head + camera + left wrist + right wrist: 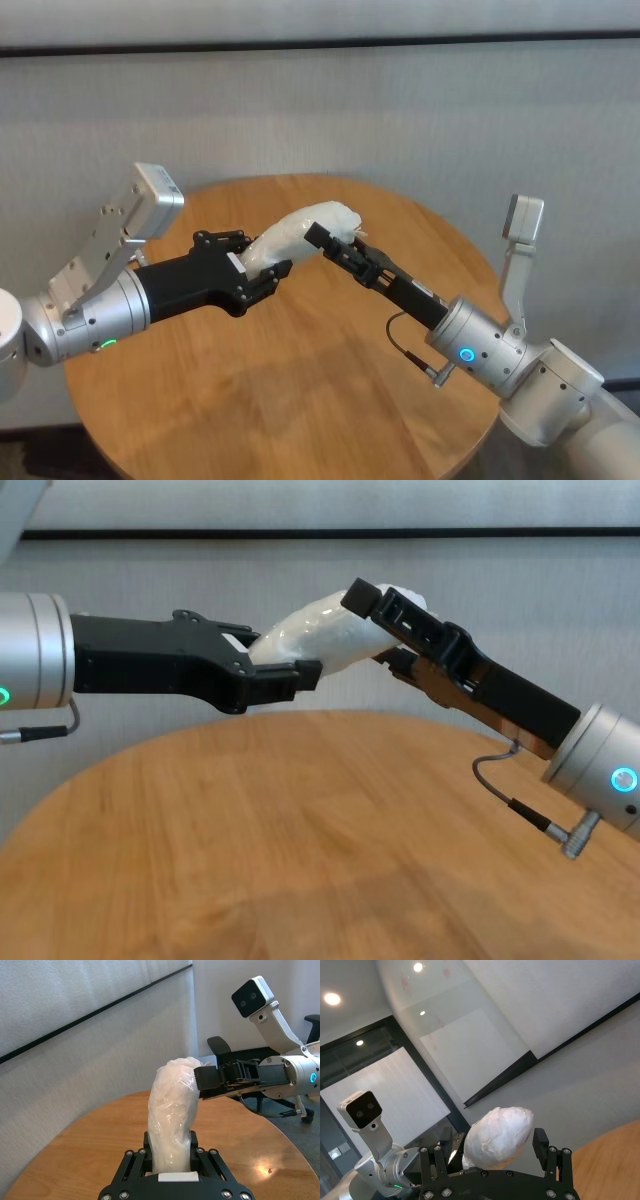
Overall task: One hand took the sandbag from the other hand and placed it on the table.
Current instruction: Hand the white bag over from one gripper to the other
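Above the middle of the frame, over the round wooden table (300, 400), my left gripper (262, 268) holds the lower end of the white sandbag (300, 232), its fingers pressed against both sides. My right gripper (338, 240) reaches in from the lower right and brackets the bag's upper end (whether those fingers actually press the plastic, I cannot tell). Between the two, the bag hangs clear of the tabletop.

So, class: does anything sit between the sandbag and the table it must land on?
Nothing visible does. The sandbag hangs in the air between the left gripper and right gripper, with bare table beneath.
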Available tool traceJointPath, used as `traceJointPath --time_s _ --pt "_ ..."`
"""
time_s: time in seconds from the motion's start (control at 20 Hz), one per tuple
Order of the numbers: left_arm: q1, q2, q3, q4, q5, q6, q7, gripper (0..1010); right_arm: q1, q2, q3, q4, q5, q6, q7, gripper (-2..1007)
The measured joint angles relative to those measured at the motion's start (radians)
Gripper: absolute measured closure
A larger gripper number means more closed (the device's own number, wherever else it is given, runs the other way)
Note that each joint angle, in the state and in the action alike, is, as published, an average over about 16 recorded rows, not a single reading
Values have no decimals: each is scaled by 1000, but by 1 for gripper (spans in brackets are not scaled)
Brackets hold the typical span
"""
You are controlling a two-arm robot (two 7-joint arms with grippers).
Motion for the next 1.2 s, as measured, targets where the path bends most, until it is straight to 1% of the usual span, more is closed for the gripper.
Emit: traceJointPath --time_s 0.3,0.5,0.85,1.0,1.2 --pt "0 0 0 0 0 0 0 601 -1 0 2 -1 -1 0 0 86" --pt "0 0 0 0 0 0 0 601 -2 0 3 -2 -1 -1 0 172" --pt "0 0 0 0 0 0 0 601 -3 0 5 -2 -2 -1 0 351" --pt "0 0 0 0 0 0 0 601 -3 1 5 -3 -2 -1 0 403" --pt "0 0 0 0 0 0 0 602 -3 1 5 -3 -2 -1 0 446"
